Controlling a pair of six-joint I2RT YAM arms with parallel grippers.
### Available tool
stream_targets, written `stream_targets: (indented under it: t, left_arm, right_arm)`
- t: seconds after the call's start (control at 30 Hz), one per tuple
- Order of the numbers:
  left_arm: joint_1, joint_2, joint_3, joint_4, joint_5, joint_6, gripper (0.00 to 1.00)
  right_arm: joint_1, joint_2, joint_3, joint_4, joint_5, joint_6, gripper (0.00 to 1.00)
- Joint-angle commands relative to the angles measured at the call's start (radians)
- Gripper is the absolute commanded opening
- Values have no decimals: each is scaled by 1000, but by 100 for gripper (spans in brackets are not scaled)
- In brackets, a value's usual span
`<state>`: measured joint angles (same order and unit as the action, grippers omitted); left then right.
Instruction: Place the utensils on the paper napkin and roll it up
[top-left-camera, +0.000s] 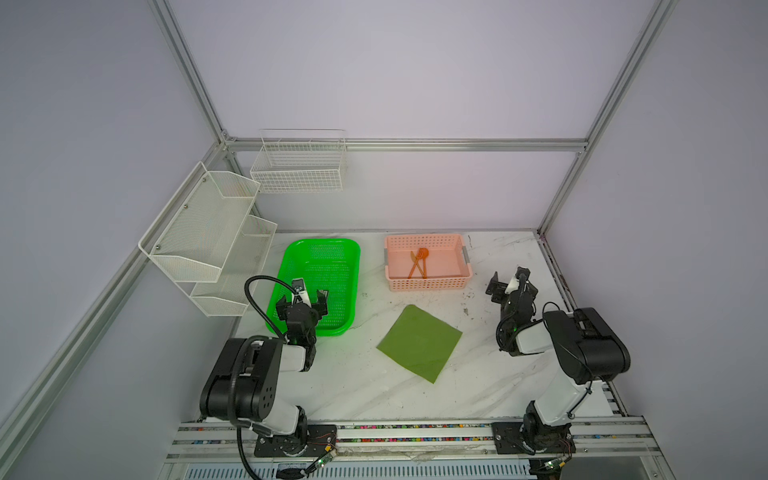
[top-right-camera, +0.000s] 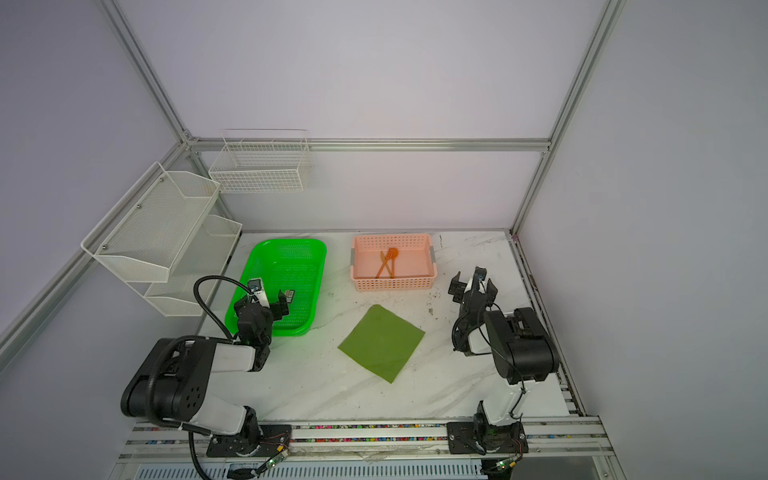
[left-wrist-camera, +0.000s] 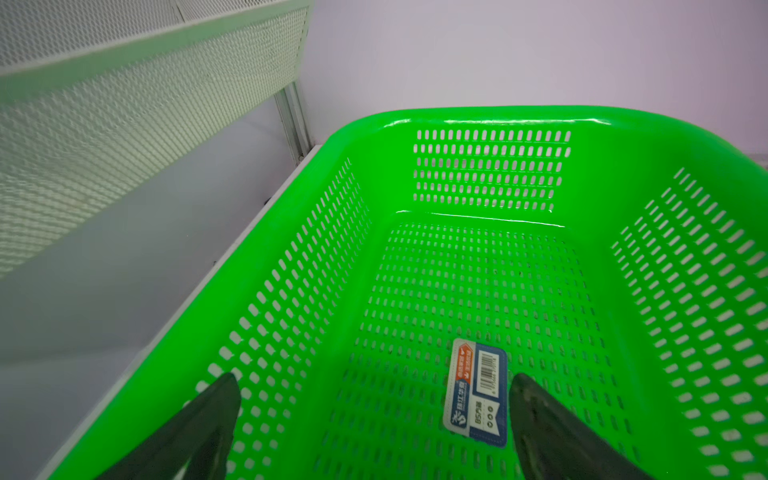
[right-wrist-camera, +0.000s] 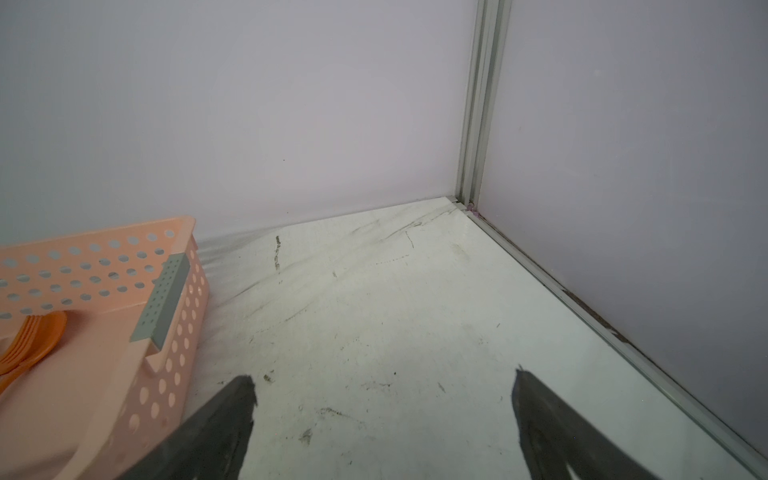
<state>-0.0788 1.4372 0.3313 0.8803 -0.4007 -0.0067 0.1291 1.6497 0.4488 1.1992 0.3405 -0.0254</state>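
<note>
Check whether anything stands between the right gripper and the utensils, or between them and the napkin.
The utensils lie in the pink basket: its end wall stands between them and the open right gripper, its front wall between them and the paper napkin. Beyond that, only table.

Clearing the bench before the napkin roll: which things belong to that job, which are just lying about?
Job: translucent orange plastic utensils; olive-green square paper napkin; pink perforated plastic basket holding the utensils.
Lying about: neon-green perforated plastic tray; white mesh shelf; white wire basket.
</note>
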Motion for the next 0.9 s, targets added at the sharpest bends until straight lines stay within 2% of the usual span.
stream_targets:
  t: [0.0, 0.03, 0.07, 0.1, 0.17, 0.2, 0.27, 0.37, 0.43, 0.53, 0.6, 0.67, 0.77, 0.87]
  left_arm:
    - [-82, -271, 56, -199, -152, 1, 100]
    - [-88, -330, 112, -345, -167, -71, 100]
    - [-88, -382, 196, -545, -172, -171, 100]
    - [-88, -412, 288, -737, -166, -252, 100]
    - [-100, -426, 446, -1008, -76, -298, 100]
    - [-128, -429, 514, -1122, -55, -338, 100]
    - [-233, -458, 576, -1239, -61, -380, 100]
    - [-401, -550, 542, -1320, -101, -527, 100]
    - [-465, -608, 479, -1354, -66, -653, 100]
    - [-579, -625, 409, -1410, 12, -743, 100]
    - [-698, -606, 376, -1434, -3, -782, 100]
    - [-818, -559, 340, -1426, -63, -817, 100]
    - [-848, -459, 319, -1364, -6, -832, 100]
    - [-852, -397, 307, -1351, 4, -846, 100]
  right_arm:
    - [4, -267, 87, -234, -71, -17, 97]
    - [4, -326, 142, -343, -94, 6, 97]
    - [4, -360, 233, -486, -96, 82, 97]
    - [4, -374, 343, -683, -74, 212, 97]
    - [4, -356, 513, -1014, -60, 435, 97]
    - [1, -333, 556, -1090, -88, 521, 97]
    - [6, -261, 638, -1142, -333, 385, 97]
    - [79, -123, 799, -1292, -415, 320, 97]
    - [126, -65, 868, -1338, -391, 295, 97]
    - [155, 36, 987, -1400, -396, 269, 96]
    - [165, 137, 1099, -1477, -417, 241, 84]
    - [177, 253, 1223, -1559, -416, 217, 71]
    - [194, 389, 1358, -1621, -396, 211, 63]
    - [225, 479, 1441, -1642, -401, 201, 63]
